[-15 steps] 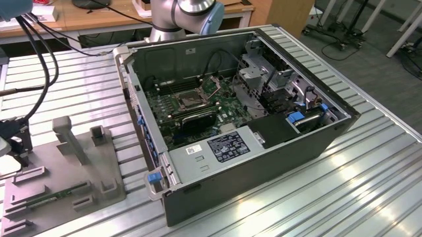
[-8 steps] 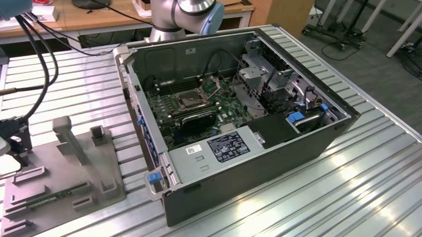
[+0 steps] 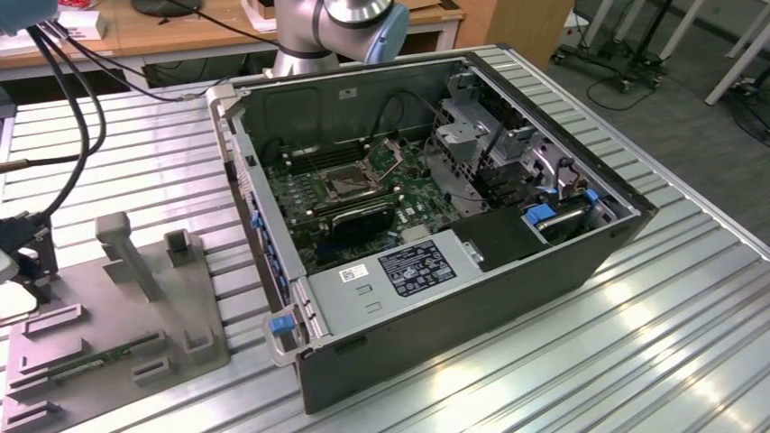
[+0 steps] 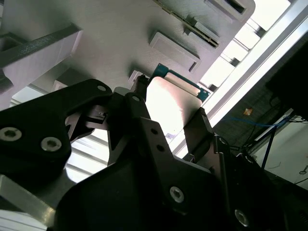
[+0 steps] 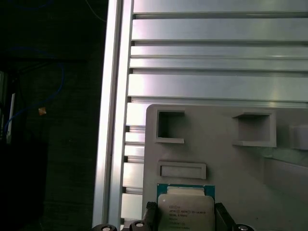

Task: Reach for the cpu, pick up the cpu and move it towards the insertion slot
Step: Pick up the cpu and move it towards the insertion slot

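1. Two black fingers point(image 5: 152, 217) of the gripper point(image 5: 186, 220) pinch the cpu point(image 5: 186, 211) by opposite edges in both wrist views; the frame edge crops the chip in the first wrist view.
2. At the exterior view's far left edge the gripper is cropped and hard to make out, by the grey fixture point(image 3: 121, 307).
3. Further right, mid-frame, the insertion slot point(image 3: 342, 184) lies inside the open computer case point(image 3: 481, 298), well apart from the gripper.

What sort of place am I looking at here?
Probably a robotics lab or test workshop: an opened computer case sits on a ribbed metal table, a robot arm rises beyond it, and a wooden desk with cables stands at the back.
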`<state>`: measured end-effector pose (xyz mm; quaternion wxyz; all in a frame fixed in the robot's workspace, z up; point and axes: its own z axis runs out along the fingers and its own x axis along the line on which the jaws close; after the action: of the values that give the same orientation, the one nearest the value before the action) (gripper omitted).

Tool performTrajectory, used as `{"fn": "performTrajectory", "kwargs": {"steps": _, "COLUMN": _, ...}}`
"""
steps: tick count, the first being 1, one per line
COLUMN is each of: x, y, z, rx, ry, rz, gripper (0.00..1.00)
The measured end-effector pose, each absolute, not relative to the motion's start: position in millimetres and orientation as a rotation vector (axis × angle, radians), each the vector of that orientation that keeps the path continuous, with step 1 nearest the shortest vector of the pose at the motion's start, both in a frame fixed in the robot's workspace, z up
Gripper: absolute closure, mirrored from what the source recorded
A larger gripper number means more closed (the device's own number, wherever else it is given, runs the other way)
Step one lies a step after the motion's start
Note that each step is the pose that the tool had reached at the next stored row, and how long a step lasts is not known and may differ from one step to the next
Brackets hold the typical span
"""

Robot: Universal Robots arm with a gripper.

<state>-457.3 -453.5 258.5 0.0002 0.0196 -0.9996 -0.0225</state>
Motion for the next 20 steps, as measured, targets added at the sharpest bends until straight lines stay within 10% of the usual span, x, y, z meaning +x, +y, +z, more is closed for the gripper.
{"fn": "performTrajectory", "kwargs": {"steps": 20, "x": -457.2, "y": -453.5, "z": 265.2, "rx": 0.062, "ry": -3.14, "rz": -0.048, "gripper": 0.45}}
